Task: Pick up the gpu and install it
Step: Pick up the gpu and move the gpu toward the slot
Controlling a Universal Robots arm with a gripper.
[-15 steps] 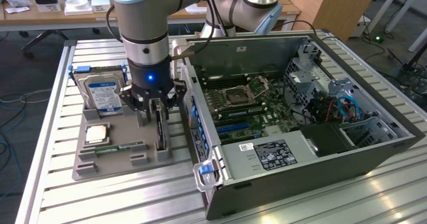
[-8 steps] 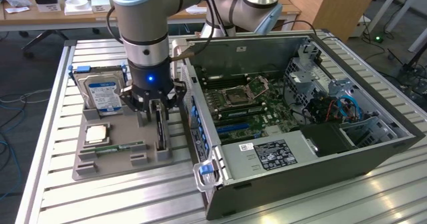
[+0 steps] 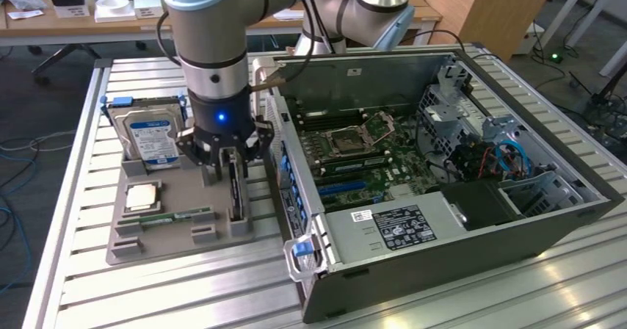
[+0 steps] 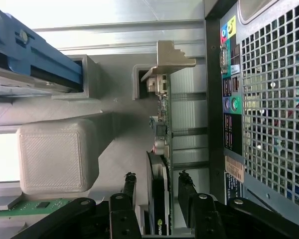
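Dark board and black cooler mark the thin flat gpu (image 3: 236, 200), which stands on its long edge in a slot of the grey printed parts tray (image 3: 128, 252). The tray lies on the slatted aluminium worktop (image 3: 147, 299), just beside the open black computer case (image 3: 470, 263). The jaws hang open astride the gpu, one finger by each face, with a gap showing on both sides. A good grip here, I judge, means centring so both fingers meet the faces together and squarely, clear of the metal end bracket (image 4: 172, 56), so the card does not tilt in its slot.
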